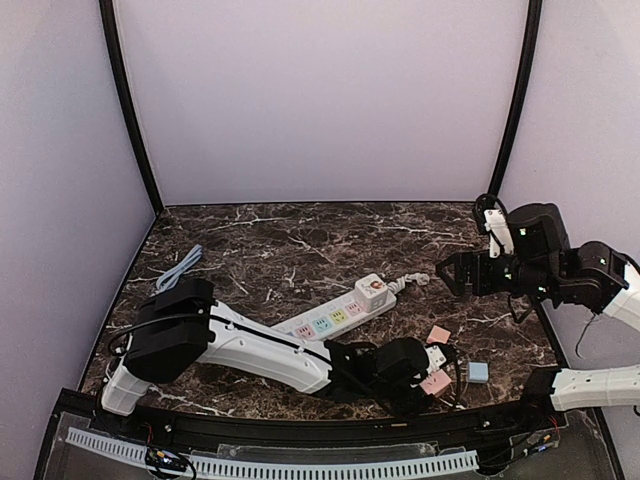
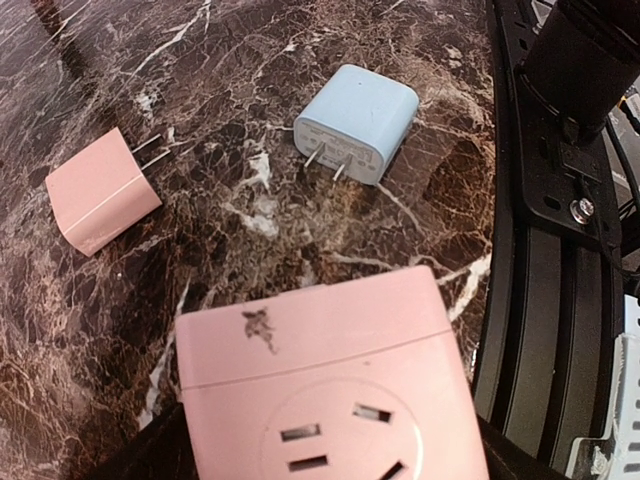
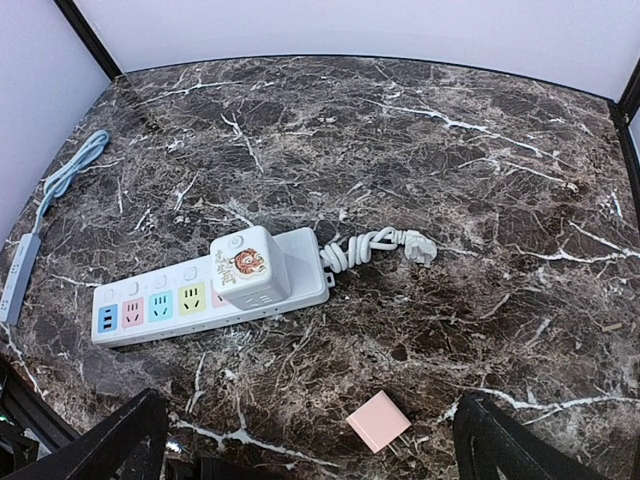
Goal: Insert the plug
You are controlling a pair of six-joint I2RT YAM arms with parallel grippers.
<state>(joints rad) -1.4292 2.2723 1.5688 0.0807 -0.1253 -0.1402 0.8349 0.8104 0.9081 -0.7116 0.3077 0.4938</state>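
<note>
— At the table's (image 1: 300, 240) near right corner: plug status?
— The pink adapter (image 2: 320, 370) sits between the left gripper's (image 1: 425, 372) fingers, seemingly clamped. The right gripper (image 1: 452, 274): spread, empty.
— Handling?
— Likely light, rigid, slick plastic. Hold flat sides, prongs clear, toward the power strip (image 1: 330, 320).
</note>
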